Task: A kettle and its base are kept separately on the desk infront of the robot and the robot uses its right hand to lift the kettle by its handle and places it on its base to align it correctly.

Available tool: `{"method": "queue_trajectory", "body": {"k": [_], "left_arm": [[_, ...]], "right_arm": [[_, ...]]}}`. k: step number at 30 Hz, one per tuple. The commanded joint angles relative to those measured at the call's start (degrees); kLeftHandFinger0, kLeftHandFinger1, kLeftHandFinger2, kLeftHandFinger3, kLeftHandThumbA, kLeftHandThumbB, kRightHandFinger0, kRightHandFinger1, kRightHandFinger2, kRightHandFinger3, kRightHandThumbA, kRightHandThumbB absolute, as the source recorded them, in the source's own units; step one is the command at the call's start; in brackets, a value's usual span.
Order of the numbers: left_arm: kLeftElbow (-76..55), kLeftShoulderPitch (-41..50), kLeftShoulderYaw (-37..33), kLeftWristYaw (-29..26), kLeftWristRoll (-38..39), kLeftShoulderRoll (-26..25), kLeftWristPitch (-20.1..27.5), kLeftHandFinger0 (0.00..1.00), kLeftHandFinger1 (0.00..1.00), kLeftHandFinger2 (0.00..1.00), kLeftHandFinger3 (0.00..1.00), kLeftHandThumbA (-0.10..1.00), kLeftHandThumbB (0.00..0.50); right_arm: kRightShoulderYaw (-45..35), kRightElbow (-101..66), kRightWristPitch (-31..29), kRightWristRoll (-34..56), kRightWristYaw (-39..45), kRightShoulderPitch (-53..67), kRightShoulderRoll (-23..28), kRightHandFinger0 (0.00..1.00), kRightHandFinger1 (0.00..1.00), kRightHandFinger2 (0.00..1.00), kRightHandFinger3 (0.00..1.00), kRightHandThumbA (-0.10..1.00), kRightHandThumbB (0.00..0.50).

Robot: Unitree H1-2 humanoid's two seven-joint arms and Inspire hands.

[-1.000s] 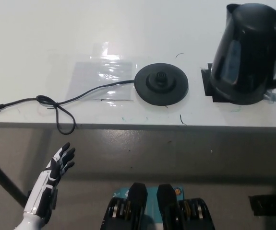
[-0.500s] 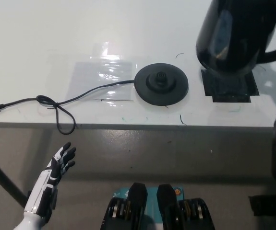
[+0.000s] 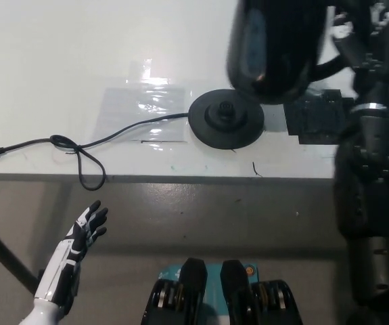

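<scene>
Kettle airborne, right hand gripping handle | slide left over base, centre on pin, lower straight | left hand idle, fingers spread

The kettle looks like glossy black plastic, its base a duller black plastic, and the white desk smooth with a faint sheen.

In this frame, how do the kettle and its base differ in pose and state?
The kettle is off the desk, held by its handle in the right hand; the base lies flat on the desk. The kettle is tall and bulky, the base a low disc. A cord runs from the base, none from the kettle. Both are black.
</scene>
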State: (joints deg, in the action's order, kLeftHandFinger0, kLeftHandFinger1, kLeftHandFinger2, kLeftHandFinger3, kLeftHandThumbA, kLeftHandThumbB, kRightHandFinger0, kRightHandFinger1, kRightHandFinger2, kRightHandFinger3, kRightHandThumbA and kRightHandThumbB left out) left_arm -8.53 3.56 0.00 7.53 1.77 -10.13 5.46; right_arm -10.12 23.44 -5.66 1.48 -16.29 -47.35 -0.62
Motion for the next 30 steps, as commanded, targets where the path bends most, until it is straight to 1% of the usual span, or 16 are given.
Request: {"method": "queue_trajectory", "body": {"k": [1,3,7,8,11,12,13,15,17,18,19,20,21,22,24,30], "left_arm": [[-1.1,-0.3,-0.1,0.8,-0.2,-1.0,0.7,1.0,1.0,1.0,1.0,1.0,0.136],[-1.3,-0.2,-0.1,0.7,-0.2,-1.0,0.4,1.0,1.0,1.0,1.0,1.0,0.128],[-1.3,-0.3,-0.2,1.0,-0.1,-1.3,0.4,1.0,1.0,1.0,1.0,1.0,0.128],[-1.2,-0.3,-0.2,1.1,0.0,-1.3,0.3,1.0,1.0,1.0,1.0,1.0,0.13],[-1.4,-0.3,-0.2,1.0,-0.3,-1.4,0.3,1.0,1.0,1.0,1.0,1.0,0.143],[-1.4,-0.3,-0.2,1.0,-0.3,-1.3,0.3,1.0,1.0,1.0,1.0,1.0,0.143],[-1.0,-0.3,-0.2,0.9,-0.5,-1.4,0.9,1.0,1.0,1.0,1.0,1.0,0.136],[-1.1,-0.3,-0.2,0.9,-0.4,-1.3,0.8,1.0,1.0,1.0,1.0,1.0,0.142],[-1.2,-0.3,-0.1,0.9,-0.3,-1.2,0.6,1.0,1.0,1.0,1.0,1.0,0.141],[-1.3,-0.4,-0.1,0.9,-0.2,-1.3,0.5,1.0,1.0,1.0,1.0,1.0,0.134],[-1.4,-0.4,-0.1,1.0,-0.1,-1.3,0.5,1.0,1.0,1.0,1.0,1.0,0.133],[-1.3,-0.4,-0.1,1.1,-0.1,-1.4,0.7,1.0,1.0,1.0,1.0,1.0,0.133],[-1.2,-0.5,-0.1,1.1,0.0,-1.4,0.7,1.0,1.0,1.0,1.0,1.0,0.138],[-1.2,-0.5,-0.1,1.1,0.0,-1.4,0.6,1.0,1.0,1.0,1.0,1.0,0.14],[-1.5,-0.6,-0.1,1.0,-0.2,-1.5,0.2,1.0,1.0,1.0,1.0,1.0,0.141],[-1.1,-0.5,-0.1,0.8,-0.2,-1.3,1.1,1.0,1.0,1.0,1.0,1.0,0.152]], "right_arm": [[2.4,0.4,-3.6,-4.4,-3.8,-7.9,-2.3,0.0,0.32,0.74,0.75,-0.1,0.14],[3.2,1.9,-3.8,-5.7,-4.9,-8.4,-3.2,0.0,0.29,0.71,0.73,-0.1,0.142],[4.4,5.3,-4.9,-6.8,-5.9,-9.7,-4.7,0.0,0.26,0.68,0.77,-0.1,0.137],[4.5,6.0,-5.3,-6.9,-6.0,-9.9,-4.9,0.0,0.28,0.7,0.79,-0.1,0.171],[5.1,8.2,-6.6,-7.9,-7.0,-10.5,-5.5,0.0,0.25,0.68,0.75,-0.1,0.149],[5.1,8.3,-6.6,-8.0,-7.1,-10.5,-5.5,0.0,0.25,0.68,0.75,-0.1,0.149],[5.3,9.2,-6.5,-8.4,-7.7,-10.6,-5.8,0.0,0.24,0.66,0.7,-0.1,0.158],[5.4,9.8,-6.0,-8.5,-8.0,-10.5,-5.9,0.0,0.24,0.66,0.7,-0.1,0.166],[5.4,10.0,-6.0,-8.3,-8.1,-10.3,-5.9,0.0,0.21,0.63,0.7,-0.1,0.162],[5.2,10.4,-6.5,-7.9,-7.9,-10.1,-5.8,0.2,0.23,0.62,0.72,-0.1,0.164],[5.3,10.6,-6.8,-8.0,-7.9,-9.9,-5.7,0.28,0.21,0.61,0.73,-0.1,0.167],[5.2,10.8,-7.1,-7.9,-7.8,-9.7,-5.6,0.22,0.17,0.58,0.73,-0.1,0.157],[5.2,11.0,-7.3,-7.9,-7.8,-9.7,-5.5,0.24,0.11,0.55,0.74,-0.1,0.151],[5.3,11.2,-7.5,-8.2,-8.1,-9.5,-5.4,0.12,0.05,0.54,0.74,-0.1,0.151],[5.4,11.5,-7.9,-8.5,-8.3,-9.3,-4.9,0.0,0.04,0.53,0.73,-0.1,0.144],[4.8,10.6,-7.9,-7.6,-8.1,-8.0,-4.5,0.0,0.14,0.58,0.68,-0.1,0.131]]}}
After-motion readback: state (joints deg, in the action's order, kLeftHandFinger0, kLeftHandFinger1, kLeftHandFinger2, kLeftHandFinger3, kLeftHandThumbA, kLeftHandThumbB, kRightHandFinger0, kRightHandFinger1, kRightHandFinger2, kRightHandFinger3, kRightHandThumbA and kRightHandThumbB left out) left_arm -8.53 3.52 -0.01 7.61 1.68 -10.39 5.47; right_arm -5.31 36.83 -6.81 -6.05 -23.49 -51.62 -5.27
